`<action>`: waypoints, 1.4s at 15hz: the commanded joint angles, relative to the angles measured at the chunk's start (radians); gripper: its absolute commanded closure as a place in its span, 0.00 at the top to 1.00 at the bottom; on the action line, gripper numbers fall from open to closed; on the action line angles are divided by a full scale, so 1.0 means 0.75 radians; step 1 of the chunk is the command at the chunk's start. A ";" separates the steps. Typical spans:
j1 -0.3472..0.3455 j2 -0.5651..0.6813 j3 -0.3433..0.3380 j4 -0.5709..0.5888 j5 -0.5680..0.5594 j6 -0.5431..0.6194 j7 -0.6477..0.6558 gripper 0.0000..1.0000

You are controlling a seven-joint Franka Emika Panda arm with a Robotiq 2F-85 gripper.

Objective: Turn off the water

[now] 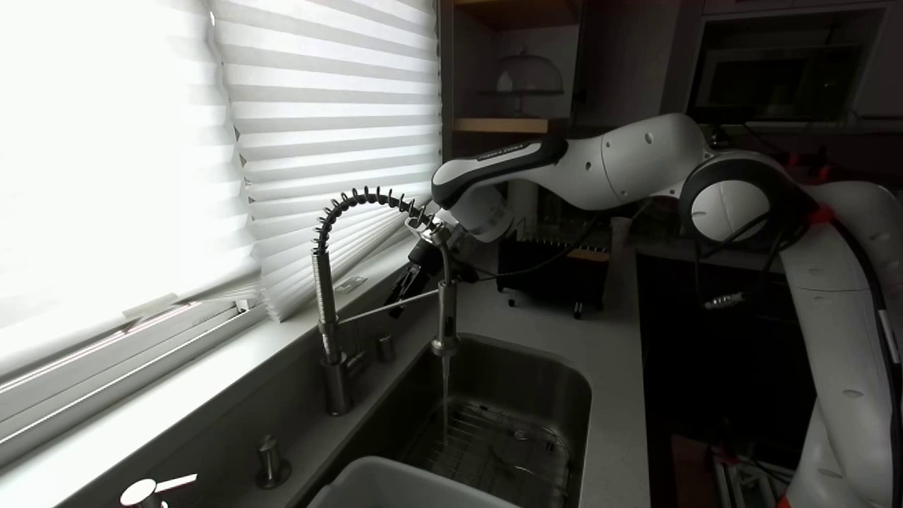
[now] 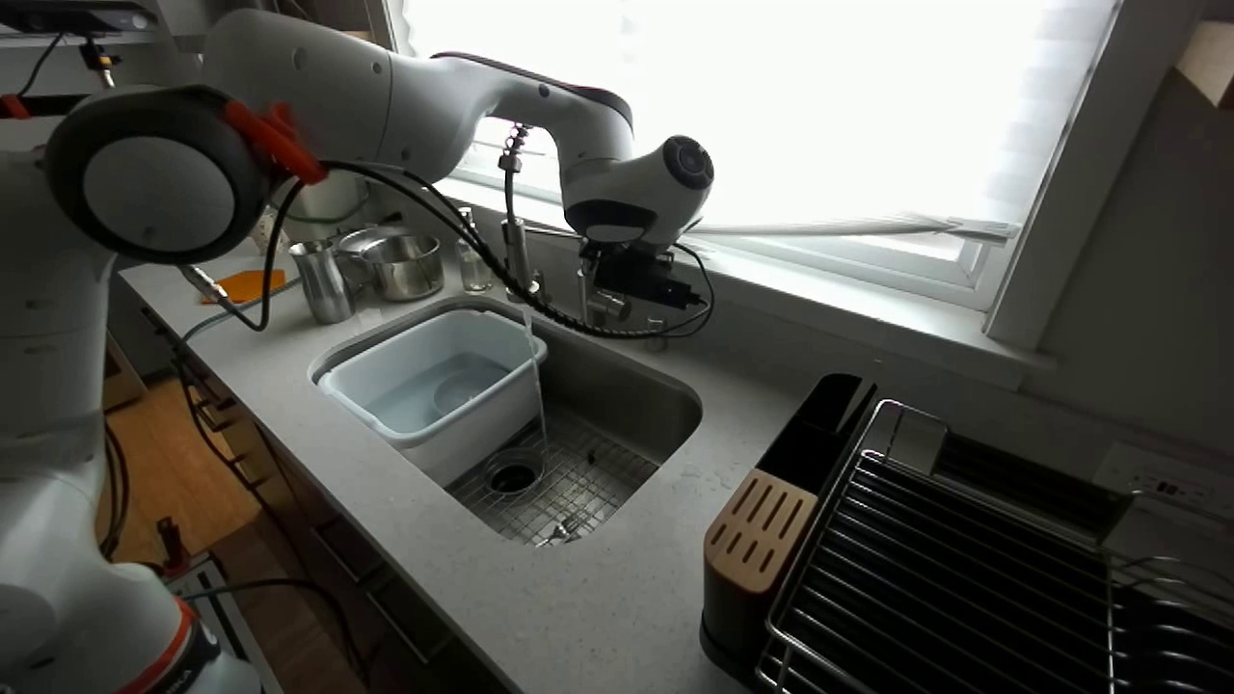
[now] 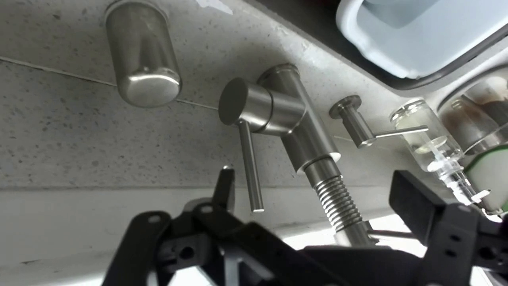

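Working from a distance, I am looking through the wrist view, where a steel cylinder (image 3: 143, 59) is standing on the speckled counter (image 3: 206, 43) at far left. To its right, my gripper (image 3: 315, 178) is standing wide, its dark fingers (image 3: 414, 202) well apart. The slender faucet handle (image 3: 250, 167), the task's target, is showing between them, just beside the finger nearer the left edge; whether the two are touching, I am not managing to tell. That handle is projecting from a round hub (image 3: 244, 103) on the faucet body (image 3: 297, 99), which is running diagonally across the middle. Farther right, a small steel spout (image 3: 355, 123) and a clear bottle (image 3: 428, 135) are standing near a metal pot (image 3: 476, 123). Left to right in an exterior view, pleated white blinds (image 1: 331, 106) are glowing brightly, the faucet's coiled hose (image 1: 374, 196) is arching over, and a spray head (image 1: 447, 317) is pointing down above the steel sink (image 1: 557, 367). Water (image 1: 446, 388) is running in both exterior views, a thin stream dropping toward the wire grid (image 2: 598, 472) just beside a pale plastic tub (image 2: 482, 436). Past the sink, a dark dish rack (image 1: 554, 275) is sitting on the counter, and my robot arm (image 1: 635, 162) is filling the right side.
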 commanded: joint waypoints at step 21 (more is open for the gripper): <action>0.019 0.211 0.037 0.165 0.326 -0.062 -0.268 1.00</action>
